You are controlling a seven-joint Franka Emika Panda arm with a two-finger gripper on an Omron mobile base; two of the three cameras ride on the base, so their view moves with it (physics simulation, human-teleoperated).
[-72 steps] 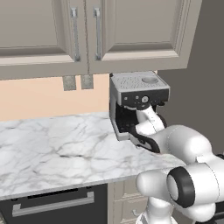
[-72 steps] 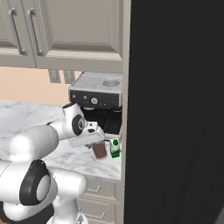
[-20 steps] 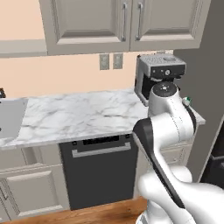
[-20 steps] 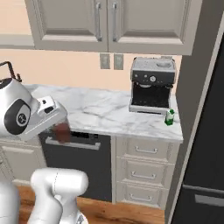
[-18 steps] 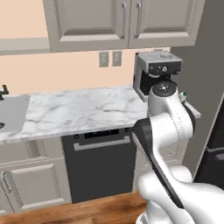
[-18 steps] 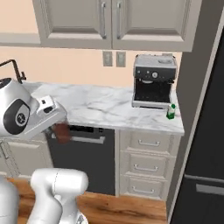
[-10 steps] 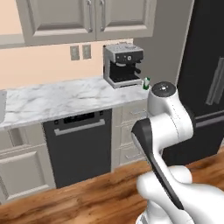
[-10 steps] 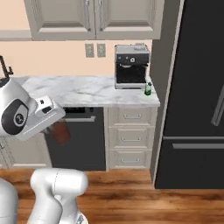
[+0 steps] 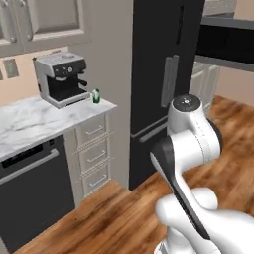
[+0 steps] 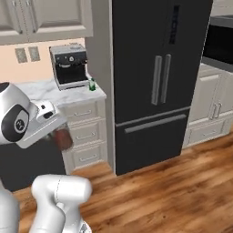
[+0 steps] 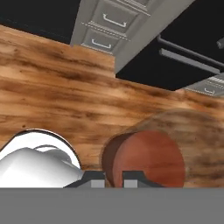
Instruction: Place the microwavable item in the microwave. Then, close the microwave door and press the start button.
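My gripper (image 11: 113,177) is shut on the microwavable item (image 11: 144,157), a small clear cup with dark red-brown contents. The hand view looks down over it at the wood floor. In the right base view the cup (image 10: 63,137) hangs at the left under my white hand, with the gripper (image 10: 58,131) on it, in front of the lower cabinets. The microwave (image 10: 221,42) is a dark, grey-framed box at the upper right edge, well away from the cup. It also sits at the top right of the left base view, microwave (image 9: 227,41). How the microwave door stands I cannot tell.
A tall black fridge (image 10: 154,77) fills the middle, also fridge (image 9: 161,74). Left of it a marble counter (image 9: 30,124) carries a coffee machine (image 9: 59,79) and a small green-topped item (image 9: 95,95). Drawers (image 9: 94,154) and a dishwasher (image 9: 30,193) sit below. Open wood floor (image 10: 173,182) lies ahead.
The base has turned right, so the whole scene slid left: counter and coffee machine moved leftward, fridge and microwave came into view. The cup stays held in the gripper.
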